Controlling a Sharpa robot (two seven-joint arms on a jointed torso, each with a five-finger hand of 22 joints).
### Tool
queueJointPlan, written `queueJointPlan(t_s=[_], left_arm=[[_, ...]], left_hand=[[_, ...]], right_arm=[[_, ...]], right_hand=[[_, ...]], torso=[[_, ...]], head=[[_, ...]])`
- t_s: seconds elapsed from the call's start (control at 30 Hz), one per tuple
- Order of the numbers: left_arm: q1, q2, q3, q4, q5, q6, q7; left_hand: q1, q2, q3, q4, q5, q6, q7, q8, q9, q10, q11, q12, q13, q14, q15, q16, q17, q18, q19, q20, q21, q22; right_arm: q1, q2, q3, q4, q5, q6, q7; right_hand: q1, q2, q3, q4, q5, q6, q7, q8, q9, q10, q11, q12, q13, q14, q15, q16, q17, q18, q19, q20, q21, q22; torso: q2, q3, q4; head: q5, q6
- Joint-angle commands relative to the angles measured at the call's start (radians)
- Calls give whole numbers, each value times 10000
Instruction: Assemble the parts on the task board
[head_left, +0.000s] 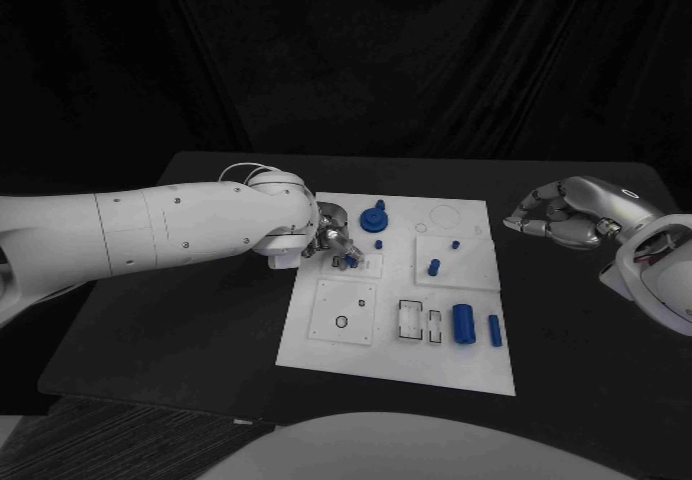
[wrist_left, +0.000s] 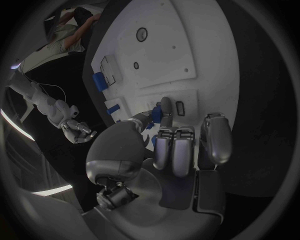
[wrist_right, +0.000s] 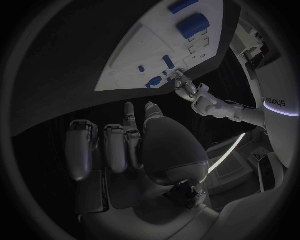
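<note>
On the robot's white body casing, in the right wrist view, the word "sharpa" can be read in dark letters; no other writing is legible. The surface is a matte black table (head_left: 173, 330) with a dark curtain behind it.

White rectangular task board (head_left: 433, 370) lies flat in the middle of the table, with several raised white square plates and outlined recesses on it.

Left hand (head_left: 335, 240) is over the board's far-left part, fingers drawn together at the tips. A small blue part (wrist_left: 164, 116) sits between thumb and fingertip in the left wrist view, so the hand pinches it, just above a small square plate.

Just beyond the left hand stands a blue round knob-shaped part (head_left: 375, 217). A short blue peg (head_left: 434, 266) stands upright on a square plate further toward the right hand. A thick blue cylinder (head_left: 463, 323) and a thinner blue rod (head_left: 495, 330) lie side by side, well apart from the left hand, near the board's right edge.

Right hand (head_left: 565, 213) hovers off the board's right side over bare table, fingers curled inward, holding nothing
</note>
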Motion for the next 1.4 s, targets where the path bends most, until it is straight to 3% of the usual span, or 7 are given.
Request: queueJointPlan(t_s=[0.03, 1.4], left_arm=[[-15, -15, 5, 89, 28, -515, 222], [-133, 76, 1, -94, 27, -5, -9]], left_hand=[[-8, -21, 77, 3, -37, -88, 6, -8, 4, 1023, -16, -10, 2595, 1058, -43, 65, 2635, 110, 2, -54, -53, 72], [-254, -37, 213, 215, -650, -156, 90, -199, -99, 1000, 66, -38, 2571, 1058, 29, 65, 2635, 118, -15, 9, -117, 81]], right_arm=[[-26, -20, 7, 3, -21, -1, -159], [-55, -40, 7, 10, -21, -39, -151]], right_hand=[[95, -27, -27, -16, 57, 50, -8, -10, -11, 1102, -7, -68, 2606, 766, -28, -62, 1039, 126, 325, 47, -38, 2124], [122, -21, -26, -12, 75, 62, -9, -9, -14, 1102, -5, -68, 2606, 762, -25, -72, 1022, 128, 321, 48, -50, 2121]], torso=[[-3, 2, 7], [0, -4, -2]], head=[[-12, 2], [-2, 2]])
